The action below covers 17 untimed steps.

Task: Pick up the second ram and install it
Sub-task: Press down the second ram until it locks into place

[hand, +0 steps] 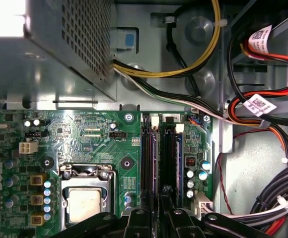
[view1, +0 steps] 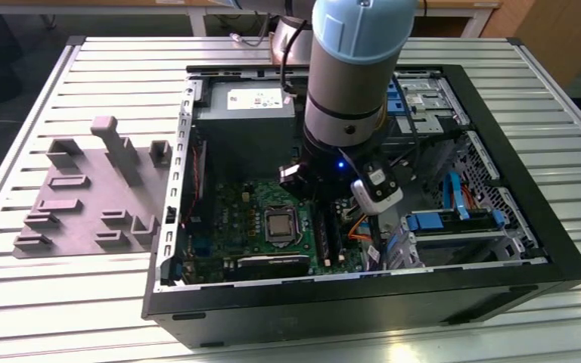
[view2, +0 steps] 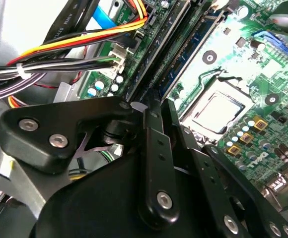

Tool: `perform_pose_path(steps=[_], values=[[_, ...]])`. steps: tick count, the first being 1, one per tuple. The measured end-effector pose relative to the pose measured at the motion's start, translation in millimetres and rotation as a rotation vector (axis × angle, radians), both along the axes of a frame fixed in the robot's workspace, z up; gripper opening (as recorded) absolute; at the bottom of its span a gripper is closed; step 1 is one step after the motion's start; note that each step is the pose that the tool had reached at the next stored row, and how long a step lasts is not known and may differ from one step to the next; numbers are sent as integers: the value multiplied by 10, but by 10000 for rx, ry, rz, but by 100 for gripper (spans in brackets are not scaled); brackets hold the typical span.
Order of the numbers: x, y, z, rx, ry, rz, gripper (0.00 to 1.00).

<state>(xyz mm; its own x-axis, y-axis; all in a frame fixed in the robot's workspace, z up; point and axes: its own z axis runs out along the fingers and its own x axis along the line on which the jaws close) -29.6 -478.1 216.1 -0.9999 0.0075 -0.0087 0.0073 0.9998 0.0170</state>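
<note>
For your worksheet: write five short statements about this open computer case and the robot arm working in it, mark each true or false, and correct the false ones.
1. The gripper is inside the computer case, over the memory slots. True.
2. The processor socket carries a large cooling fan. False: it is bare, its metal lid showing.
3. A grey fixture block sits on the table at the exterior view's left of the case. True.
4. The case's side panel is closed. False: it is open.
5. The power supply sits outside the case. False: it is mounted inside.

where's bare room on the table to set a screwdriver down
Free: the slatted table in front of the grey holder tray, and the strip behind it. Crowded: inside the computer case, where the arm reaches among cables.
</note>
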Motion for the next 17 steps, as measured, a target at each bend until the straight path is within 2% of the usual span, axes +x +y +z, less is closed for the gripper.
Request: perform_pose_path(steps=[6, 8, 13, 17], values=[[0, -1, 154, -3, 12, 0, 20], [0, 0, 176, -1, 18, 0, 11], [1, 0, 167, 1, 18, 1, 11], [1, 0, 79, 0, 19, 0, 11]])
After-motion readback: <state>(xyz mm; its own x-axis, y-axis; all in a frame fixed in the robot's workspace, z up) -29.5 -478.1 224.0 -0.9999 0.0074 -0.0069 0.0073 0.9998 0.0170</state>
